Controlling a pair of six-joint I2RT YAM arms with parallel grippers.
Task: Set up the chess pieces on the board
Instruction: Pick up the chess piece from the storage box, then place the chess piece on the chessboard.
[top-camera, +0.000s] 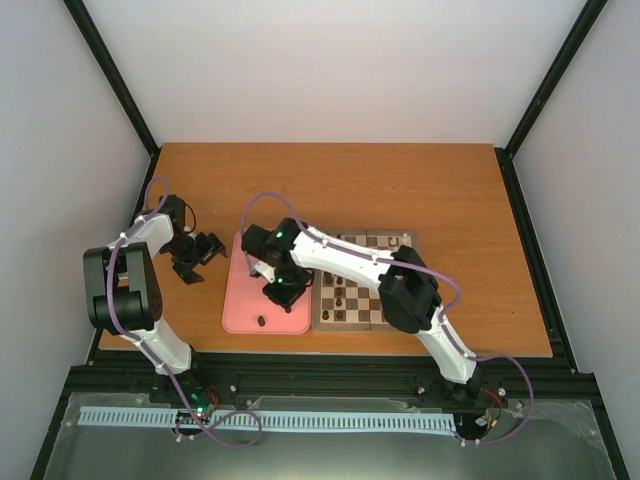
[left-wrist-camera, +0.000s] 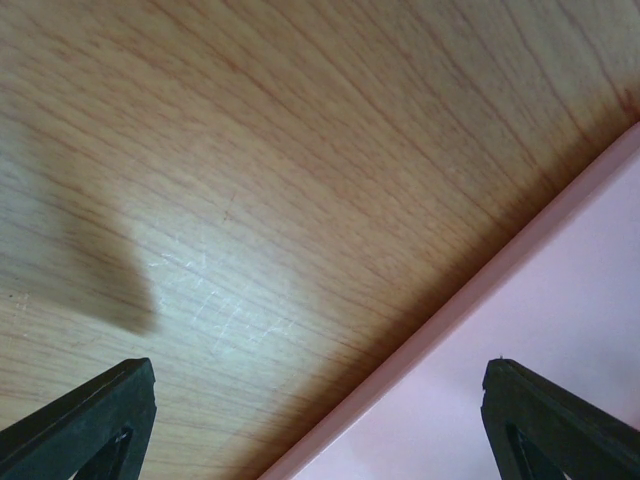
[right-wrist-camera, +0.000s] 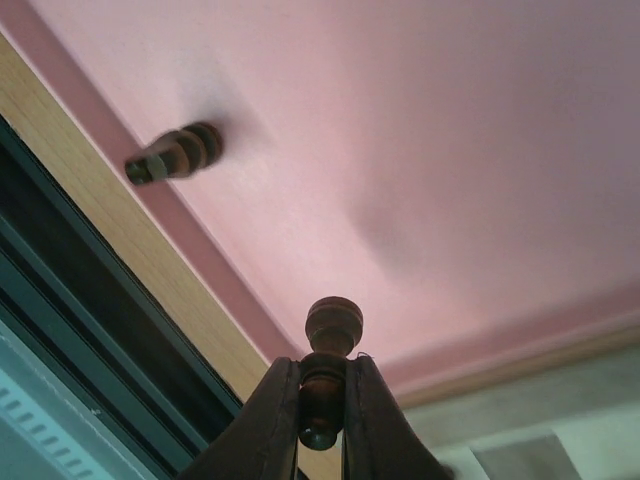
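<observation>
While the right gripper (right-wrist-camera: 325, 400) hangs above the pink tray (right-wrist-camera: 450, 150), its jaws are closed tight on a dark brown pawn (right-wrist-camera: 334, 325), pinched just below the round head. A second dark chessman (right-wrist-camera: 178, 152) stands upright on the tray, close to the near rim. The left gripper (left-wrist-camera: 320, 420) stands wide open and empty, just left of the tray's left rim, with both fingers over the wooden table (left-wrist-camera: 250, 150). The chessboard (top-camera: 347, 326) sits just beside the tray's right edge.
</observation>
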